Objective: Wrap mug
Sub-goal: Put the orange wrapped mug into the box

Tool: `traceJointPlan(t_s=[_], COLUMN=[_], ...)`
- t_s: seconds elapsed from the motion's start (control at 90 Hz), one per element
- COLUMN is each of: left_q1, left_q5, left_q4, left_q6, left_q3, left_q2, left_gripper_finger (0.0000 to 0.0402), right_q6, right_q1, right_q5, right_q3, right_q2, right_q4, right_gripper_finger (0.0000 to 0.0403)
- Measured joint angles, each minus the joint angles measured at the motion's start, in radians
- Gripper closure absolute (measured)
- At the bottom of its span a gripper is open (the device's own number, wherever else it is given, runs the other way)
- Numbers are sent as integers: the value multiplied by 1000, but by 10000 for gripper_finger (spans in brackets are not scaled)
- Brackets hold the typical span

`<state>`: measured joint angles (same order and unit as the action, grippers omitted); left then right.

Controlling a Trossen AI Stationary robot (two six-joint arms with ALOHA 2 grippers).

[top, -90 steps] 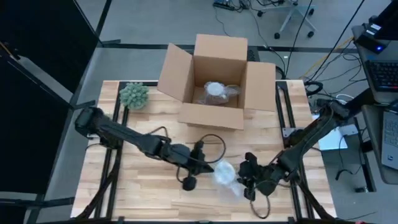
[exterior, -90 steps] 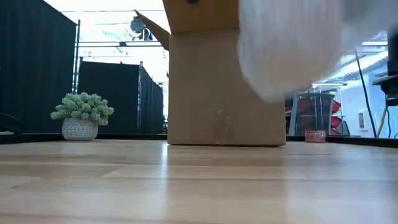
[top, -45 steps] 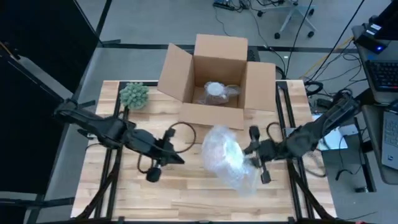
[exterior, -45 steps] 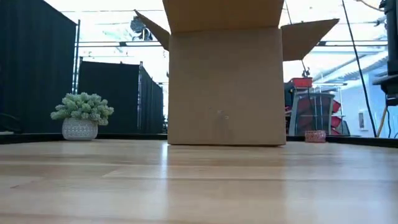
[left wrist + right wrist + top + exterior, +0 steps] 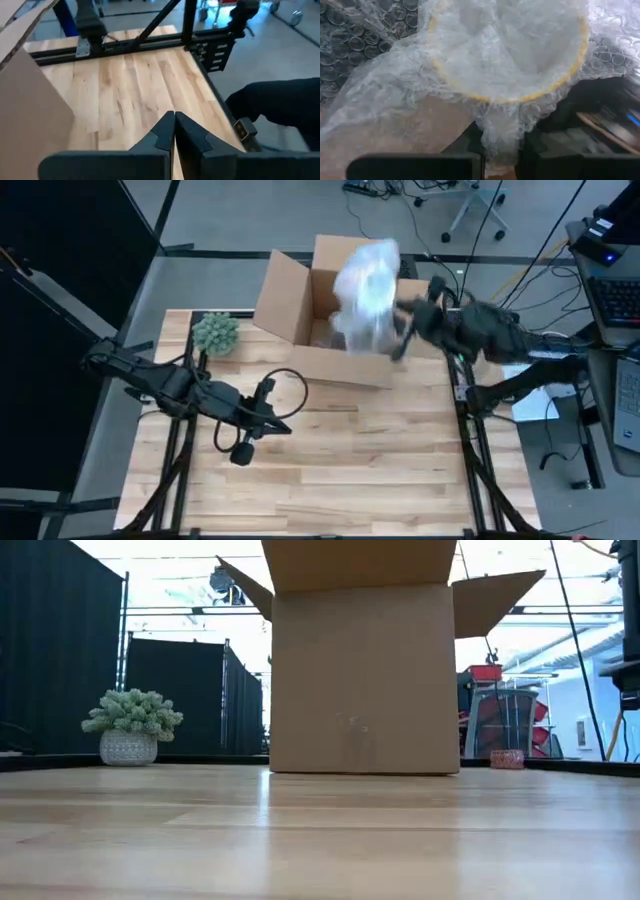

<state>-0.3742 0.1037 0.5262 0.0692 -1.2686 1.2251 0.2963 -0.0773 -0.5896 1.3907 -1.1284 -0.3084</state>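
The mug (image 5: pixel 367 284) is bundled in clear bubble wrap and hangs above the open cardboard box (image 5: pixel 338 366) at the table's far side. Through the wrap, the right wrist view shows its yellowish rim (image 5: pixel 570 65). My right gripper (image 5: pixel 401 332) is shut on the bundle from the right. My left gripper (image 5: pixel 283 426) hovers over the table's left middle, shut and empty; its fingers (image 5: pixel 174 121) are closed together. My right gripper pinches a gathered bunch of bubble wrap (image 5: pixel 499 125) just outside the mug's rim between its two fingers. It reaches in from the table's right side. The wrapped mug is lifted clear above the box, with loose wrap spreading around it.
A small potted plant (image 5: pixel 215 333) stands at the far left of the table, left of the box. The box's flaps stand open (image 5: pixel 495 600). Bare wooden tabletop (image 5: pixel 380 450) lies between the box and the near edge.
My right gripper has lifted the wrapped mug off the table's near middle and carried it up and toward the far edge, over the open box. My left gripper has drawn back toward the table's left, away from the bundle.
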Motion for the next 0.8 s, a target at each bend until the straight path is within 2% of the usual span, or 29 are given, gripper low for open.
traceJointPlan(t_s=[0.111,0.267,0.367,0.8], left_q1=[9,10,9,-17], left_q5=[11,12,12,13], left_q4=[0,0,0,0], left_q6=[0,1,1,3], left_q3=[13,20,21,21], left_q2=[0,0,1,1], left_gripper_finger=[402,402,402,402], right_q6=[-117,-228,-262,-450], right_q1=[-167,-305,-328,-348], right_q5=[50,239,290,281], right_q3=[0,0,0,-1], right_q2=[-40,-146,-227,-526], right_q4=[-119,-235,-282,-284], right_gripper_finger=[366,366,366,366])
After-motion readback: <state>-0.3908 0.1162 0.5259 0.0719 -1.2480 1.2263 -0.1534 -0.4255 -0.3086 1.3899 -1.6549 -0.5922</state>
